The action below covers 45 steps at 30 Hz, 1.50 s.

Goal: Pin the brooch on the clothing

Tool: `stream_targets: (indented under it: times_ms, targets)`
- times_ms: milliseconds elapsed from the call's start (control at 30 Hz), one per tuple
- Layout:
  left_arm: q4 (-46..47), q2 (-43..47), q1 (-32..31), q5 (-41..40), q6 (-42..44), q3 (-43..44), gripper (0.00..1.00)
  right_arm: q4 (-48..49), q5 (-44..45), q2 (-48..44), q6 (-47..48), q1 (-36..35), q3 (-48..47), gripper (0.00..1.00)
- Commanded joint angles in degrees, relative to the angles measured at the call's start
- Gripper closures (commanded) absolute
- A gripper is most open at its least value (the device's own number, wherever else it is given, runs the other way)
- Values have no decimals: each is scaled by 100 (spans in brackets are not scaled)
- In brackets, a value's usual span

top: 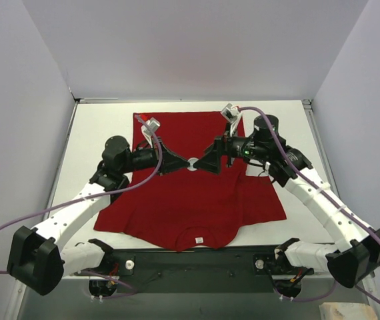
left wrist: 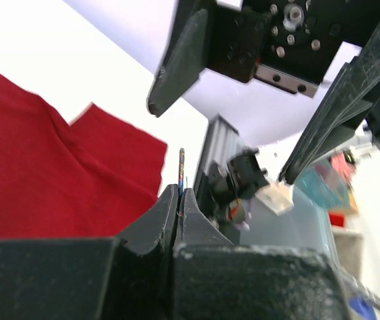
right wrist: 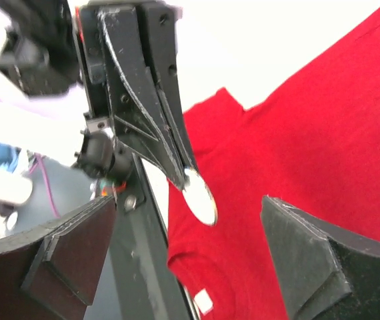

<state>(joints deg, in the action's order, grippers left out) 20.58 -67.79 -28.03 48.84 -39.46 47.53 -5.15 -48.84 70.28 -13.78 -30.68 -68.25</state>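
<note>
White walls (top: 190,47) close in the workspace on three sides, plain and bare, around a white tabletop (top: 100,127). A dark rail (top: 197,263) runs along the near edge, where both arms are bolted, and a purple cable (top: 77,203) loops along each arm.

A red T-shirt (top: 177,200) lies spread flat over the middle of the tabletop, its collar toward the near edge with a small white label (top: 199,239) showing there. White surface shows on every side of the shirt.

Both arms reach inward and meet above the middle of the shirt. The left hand (top: 179,162) is clamped together on the brooch (top: 191,164), a small round disc; the left wrist view shows it edge-on, pinched between the two fingertips, and the right wrist view shows its pale face at the tip of those fingers, held above the red fabric. The right hand (top: 202,162) faces it from the other side with its fingers spread wide apart, one on each side of the disc and not touching it.

Past the tabletop, the wrist views show only blurred clutter.
</note>
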Motion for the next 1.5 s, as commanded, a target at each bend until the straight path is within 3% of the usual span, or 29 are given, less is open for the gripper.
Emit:
stream_targets:
  times_ms: [0,67,300,467,667,1100,1267,1467]
  targets:
    - [1667,547,-1,-1173,-684,-603,100,2143,472,-444,-1283,35,829,4]
    - [2115,757,-1,-1629,-791,-937,100,3066,612,-602,-1731,44,1337,4]
    - [3100,1101,-9,-2483,-1273,-1553,100,4741,718,-507,-3042,35,2034,8]
    - [3708,1145,-18,-2748,-1494,-1791,100,5803,683,-314,-3684,35,2228,20]
    - [4068,987,-18,-2775,-1705,-1773,100,6569,446,152,-4254,-17,2105,41]
    - [4533,644,-18,-2730,-1960,-1773,100,7282,200,653,-4773,-149,1859,52]
    - [4604,556,-27,-2801,-2039,-1773,100,7598,59,917,-5029,-211,1780,63]
    - [4622,468,-27,-2749,-2074,-1747,100,7801,-38,1075,-5205,-211,1666,95]
